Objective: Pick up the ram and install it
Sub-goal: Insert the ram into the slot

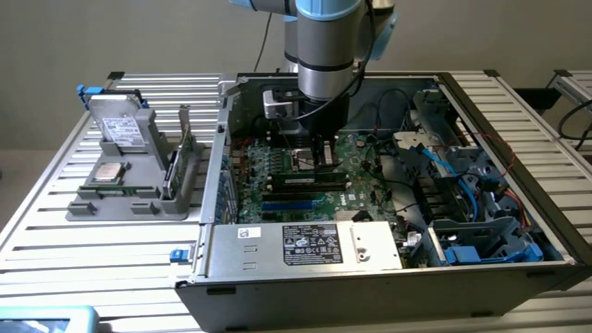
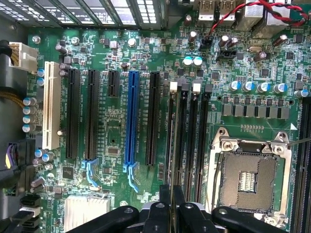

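The picture's edge is cropping the claw (image 2: 172, 194); the ram being gripped is in view.

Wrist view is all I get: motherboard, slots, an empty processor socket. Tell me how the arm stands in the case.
Observer: The arm reaches down from above into the open case, and the gripper hangs low over the motherboard.
Operator: Report what is outside the case.
Observer: A grey holder stands on the slatted table, at the exterior view's left of the case.
Operator: Name one thing on it.
Observer: A square silver processor lies flat on the holder.
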Robot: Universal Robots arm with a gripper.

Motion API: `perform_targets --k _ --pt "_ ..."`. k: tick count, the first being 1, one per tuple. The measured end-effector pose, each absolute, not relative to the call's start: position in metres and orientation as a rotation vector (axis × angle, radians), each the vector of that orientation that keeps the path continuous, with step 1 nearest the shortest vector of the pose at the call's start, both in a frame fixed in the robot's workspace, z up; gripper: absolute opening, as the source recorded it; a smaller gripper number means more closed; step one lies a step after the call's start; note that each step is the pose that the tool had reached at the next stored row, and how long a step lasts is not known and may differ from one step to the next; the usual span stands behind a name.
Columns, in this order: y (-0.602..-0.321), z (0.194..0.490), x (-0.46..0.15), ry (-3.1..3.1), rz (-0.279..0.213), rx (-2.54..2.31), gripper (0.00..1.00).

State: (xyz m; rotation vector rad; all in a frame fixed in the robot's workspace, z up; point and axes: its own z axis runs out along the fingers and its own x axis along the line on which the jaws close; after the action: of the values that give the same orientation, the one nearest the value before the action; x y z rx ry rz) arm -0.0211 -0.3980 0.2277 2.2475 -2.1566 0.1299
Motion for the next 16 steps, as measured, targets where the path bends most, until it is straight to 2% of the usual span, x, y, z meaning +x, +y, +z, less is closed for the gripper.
perform_targets --k 16 --pt "-0.3982 0.2261 -0.0211 -2.159 0.131 2.247 0.14"
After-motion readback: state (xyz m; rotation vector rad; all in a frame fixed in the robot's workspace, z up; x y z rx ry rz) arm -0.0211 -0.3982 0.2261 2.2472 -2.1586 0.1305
